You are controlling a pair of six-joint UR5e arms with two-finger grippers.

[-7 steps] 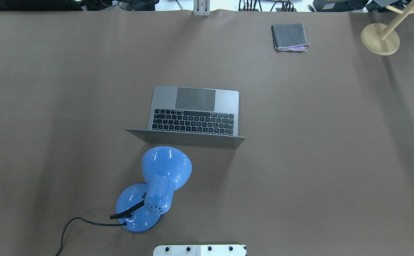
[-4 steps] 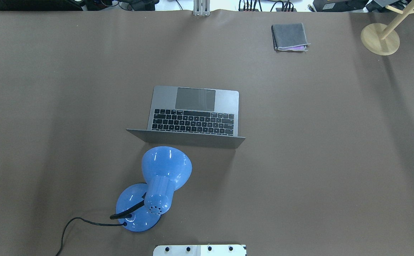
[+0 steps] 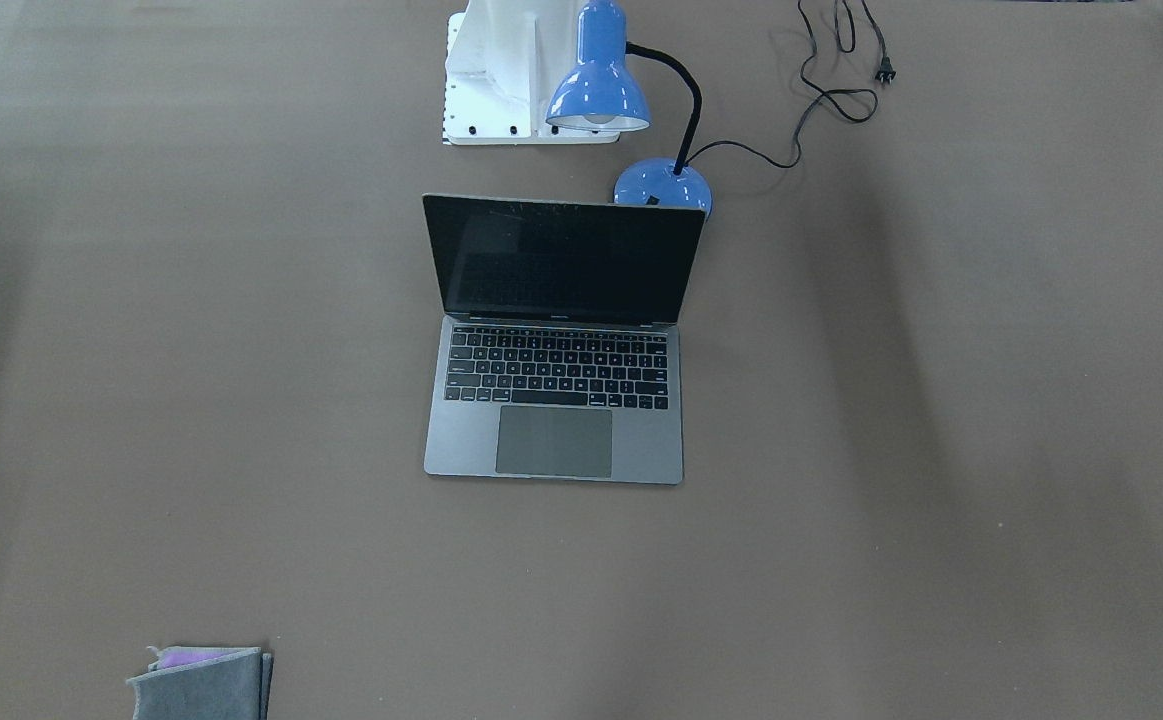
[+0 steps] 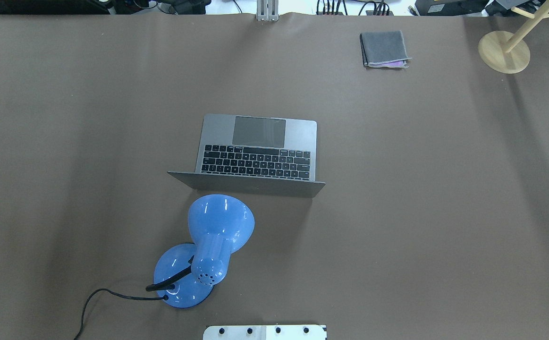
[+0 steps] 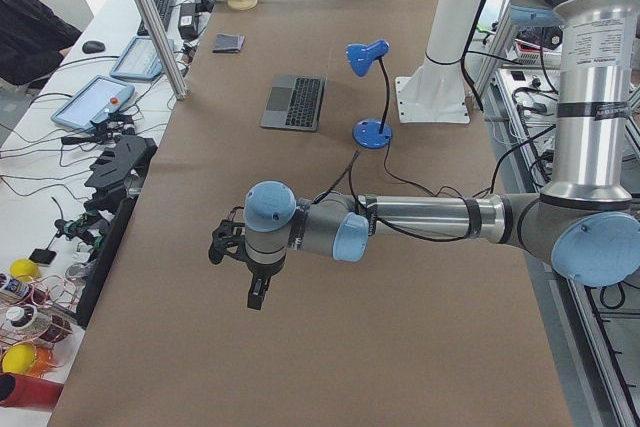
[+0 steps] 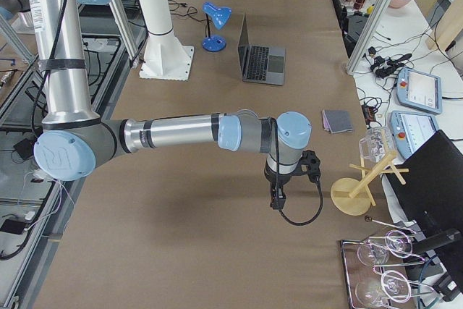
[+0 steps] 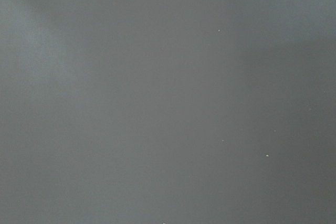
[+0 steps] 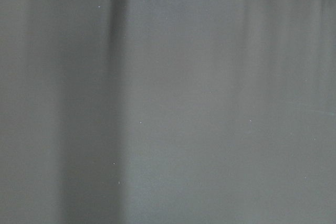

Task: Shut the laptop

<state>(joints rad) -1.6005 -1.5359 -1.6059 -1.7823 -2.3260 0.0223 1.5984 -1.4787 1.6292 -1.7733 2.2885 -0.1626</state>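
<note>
The grey laptop (image 4: pixel 302 137) stands open in the middle of the table, its dark screen (image 3: pixel 561 262) upright and its lid's back toward the robot. It also shows in the left side view (image 5: pixel 295 102) and the right side view (image 6: pixel 262 61). My left gripper (image 5: pixel 255 292) hangs over the table far from the laptop, near the table's left end. My right gripper (image 6: pixel 275 197) hangs over the table's right end. Both show only in the side views, so I cannot tell whether they are open or shut. The left wrist view shows only the bare brown cover; the right one also shows the edge of a dark object.
A blue desk lamp (image 4: pixel 220 226) stands just behind the laptop's lid on the robot's side, its black cord (image 4: pixel 90 302) trailing left. A folded grey cloth (image 4: pixel 384 48) and a wooden stand (image 4: pixel 504 51) sit at the far right. The robot's white base plate (image 4: pixel 265 332) is at the near edge.
</note>
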